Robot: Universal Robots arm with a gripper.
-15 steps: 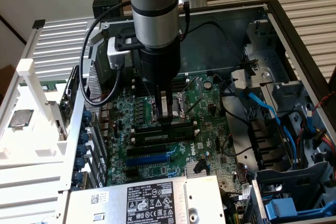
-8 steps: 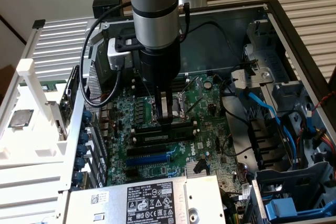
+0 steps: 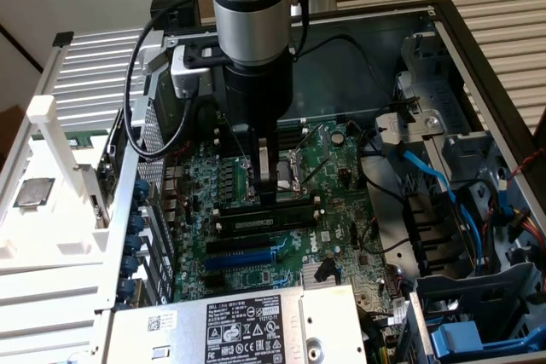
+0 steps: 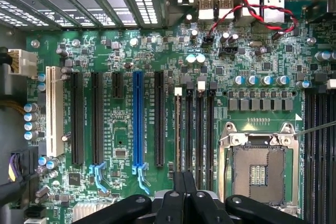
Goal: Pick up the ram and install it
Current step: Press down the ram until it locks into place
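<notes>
Pincer [image 3: 266, 178] hangs low over the motherboard [image 3: 256, 253], beside memory slots [image 4: 193, 124].

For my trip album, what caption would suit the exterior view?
Robot arm reaching into an open computer case, its gripper low over the motherboard beside the processor socket.

Vertical arm, pincer [image 3: 267, 178] downward
</notes>
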